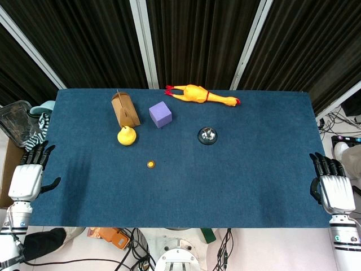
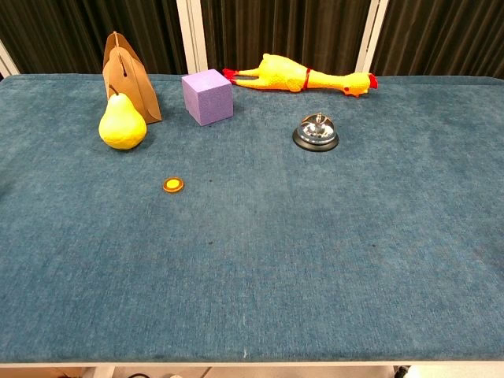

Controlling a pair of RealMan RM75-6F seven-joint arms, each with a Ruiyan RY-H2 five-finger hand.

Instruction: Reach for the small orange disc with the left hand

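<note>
The small orange disc (image 1: 150,164) (image 2: 173,185) lies flat on the blue table cloth, left of centre and in front of the yellow pear. My left hand (image 1: 29,175) hangs beside the table's left edge, fingers apart and holding nothing, well to the left of the disc. My right hand (image 1: 331,186) stays at the table's right edge, also open and empty. Neither hand shows in the chest view.
A yellow pear (image 1: 127,136) (image 2: 121,124), a brown paper bag (image 1: 125,109) (image 2: 128,75), a purple cube (image 1: 160,114) (image 2: 208,96), a rubber chicken (image 1: 198,94) (image 2: 299,78) and a silver call bell (image 1: 207,135) (image 2: 316,131) stand toward the back of the table (image 1: 225,186).
</note>
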